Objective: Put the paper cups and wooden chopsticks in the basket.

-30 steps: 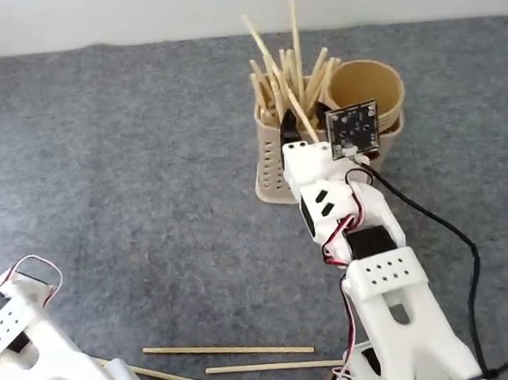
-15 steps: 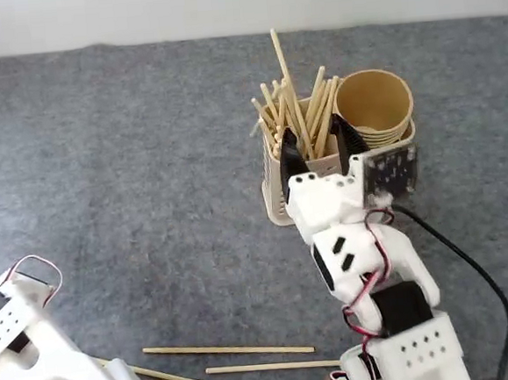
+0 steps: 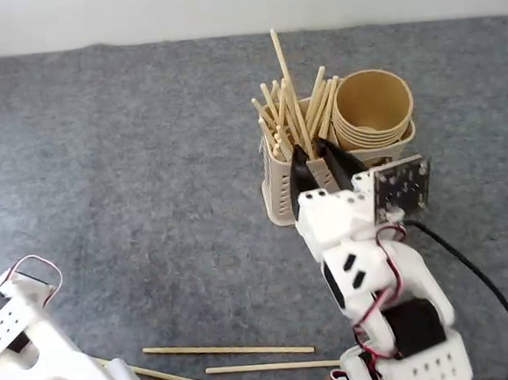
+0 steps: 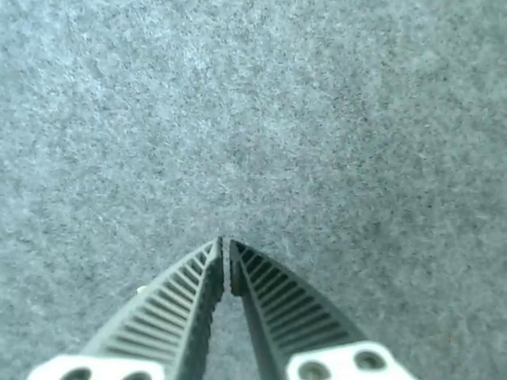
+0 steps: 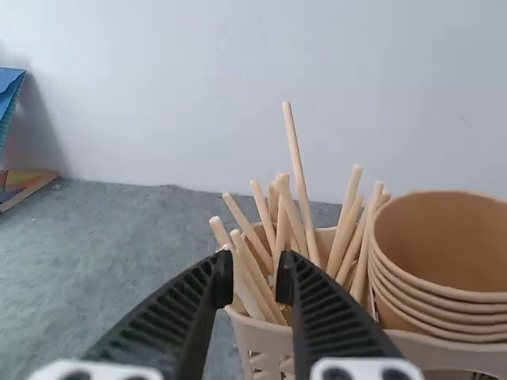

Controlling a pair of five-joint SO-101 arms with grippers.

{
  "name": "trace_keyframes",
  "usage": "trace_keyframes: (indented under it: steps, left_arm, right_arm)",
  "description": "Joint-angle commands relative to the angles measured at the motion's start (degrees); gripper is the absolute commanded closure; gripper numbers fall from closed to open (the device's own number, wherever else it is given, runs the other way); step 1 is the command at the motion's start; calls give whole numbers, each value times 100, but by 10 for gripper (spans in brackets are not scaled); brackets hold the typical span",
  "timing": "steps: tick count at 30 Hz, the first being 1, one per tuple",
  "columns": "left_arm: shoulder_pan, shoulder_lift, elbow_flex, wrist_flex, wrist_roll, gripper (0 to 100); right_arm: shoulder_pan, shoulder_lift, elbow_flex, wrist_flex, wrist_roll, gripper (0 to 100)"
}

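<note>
Mostly done: cups (image 3: 372,106) and chopsticks (image 3: 296,107) are in the basket (image 3: 276,193), just ahead of the right claw (image 3: 322,160), which is narrowly parted and empty. Three loose chopsticks (image 3: 228,350) remain well behind it. Left claw (image 4: 226,265) is closed and empty.

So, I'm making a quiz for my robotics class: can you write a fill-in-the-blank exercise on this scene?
1. The cups are stacked inside the ___.
2. ___ chopsticks lie loose on the carpet.
3. The left end effector is ___.
4. The right end effector, open, holds ___.
Missing: basket; three; shut; nothing.
</note>
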Motion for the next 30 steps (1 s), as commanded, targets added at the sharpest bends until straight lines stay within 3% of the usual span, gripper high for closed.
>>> trace_keyframes:
  steps: [1, 9, 16, 21, 27, 30]
  left_arm:
    - [9, -167, -40, -97, -44, 986]
    - [9, -167, -40, -97, -53, 986]
    - [79, -167, -40, -123, -141, 985]
    - [765, -176, 251, -633, -1204, 985]
    - [1908, -193, 611, -1916, -3332, 985]
    - [2505, -211, 541, -2233, -4044, 985]
  right_arm:
    - [31, -778, -70, 567, -9, 898]
    - [57, -2193, -70, 2097, 0, 898]
    - [84, -2475, -44, 2985, -26, 898]
    - [681, -2475, -35, 3231, -35, 898]
    - [1877, -2466, 527, 3178, 0, 896]
    - [2211, -2466, 844, 3178, 0, 898]
